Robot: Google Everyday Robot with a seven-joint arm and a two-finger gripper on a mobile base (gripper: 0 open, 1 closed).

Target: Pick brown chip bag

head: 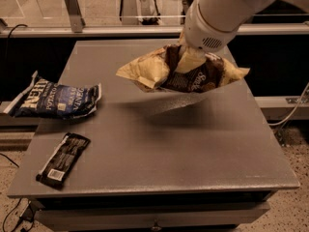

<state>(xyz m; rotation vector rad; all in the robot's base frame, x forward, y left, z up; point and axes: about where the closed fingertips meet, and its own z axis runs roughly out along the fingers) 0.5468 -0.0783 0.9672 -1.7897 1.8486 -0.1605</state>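
Arm: white wrist housing (212,25) enters from the upper right and sits over the far right part of the tabletop (193,149). A round vent grille shows on its lower face.

Jaws: directly under the wrist housing, at the top middle of the brown chip bag (193,79). They are largely hidden by the housing and the bag's folds. They are closed on the bag's upper middle, where the foil bunches up into them; the bag has no other support.

Brown chip bag: held in the air, clear of the tabletop, above its far right area. The long axis runs roughly left to right, and the pale tan ends flare out to each side. The left end is wide and crumpled, the right end comes to a point. The dark brown middle panel with white script faces the camera. A soft shadow lies on the tabletop below and slightly nearer than the bag, not touching it.

Other items on the tabletop:
- Dark blue chip bag (55,100) with white lettering lies flat at the left edge, partly overhanging it, well apart from the held bag.
- Flat black wrapper (63,159) with a white barcode label at its near end lies at the near left, angled, just nearer than the blue bag and apart from it.

Surroundings: a metal rail (96,30) runs along the far side behind the tabletop. A cable (295,109) hangs at the right.
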